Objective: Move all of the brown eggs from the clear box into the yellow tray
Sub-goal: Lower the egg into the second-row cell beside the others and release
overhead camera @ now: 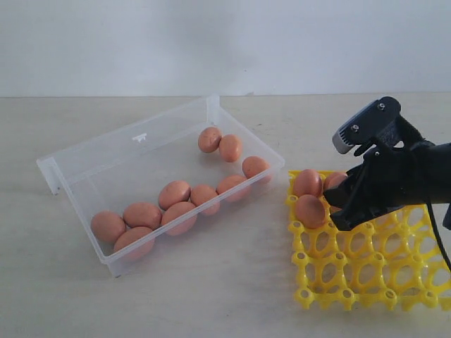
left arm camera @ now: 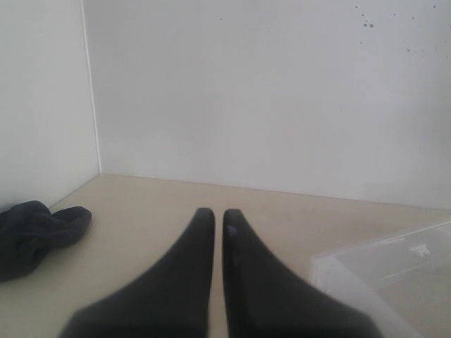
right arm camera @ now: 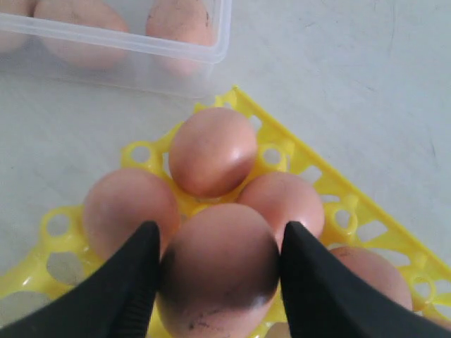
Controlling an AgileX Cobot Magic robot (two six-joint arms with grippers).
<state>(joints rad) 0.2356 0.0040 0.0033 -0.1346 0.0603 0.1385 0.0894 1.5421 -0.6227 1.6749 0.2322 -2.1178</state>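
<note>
The clear box (overhead camera: 99, 151) lies left of centre and holds several brown eggs (overhead camera: 174, 193), most along its near wall and three at its far end. The yellow tray (overhead camera: 352, 274) sits at the right, with eggs (overhead camera: 307, 182) grouped in its back left corner. My right gripper (overhead camera: 337, 211) hangs over that corner. In the right wrist view it (right arm camera: 218, 243) is shut on a brown egg (right arm camera: 218, 271), just above the tray (right arm camera: 320, 172), beside seated eggs (right arm camera: 211, 151). My left gripper (left arm camera: 218, 215) is shut on nothing, away from the box corner (left arm camera: 394, 271).
A dark cloth (left arm camera: 35, 236) lies on the table near a wall corner in the left wrist view. The tray's front and right cups (overhead camera: 394, 282) hold nothing. The left arm does not show in the exterior view.
</note>
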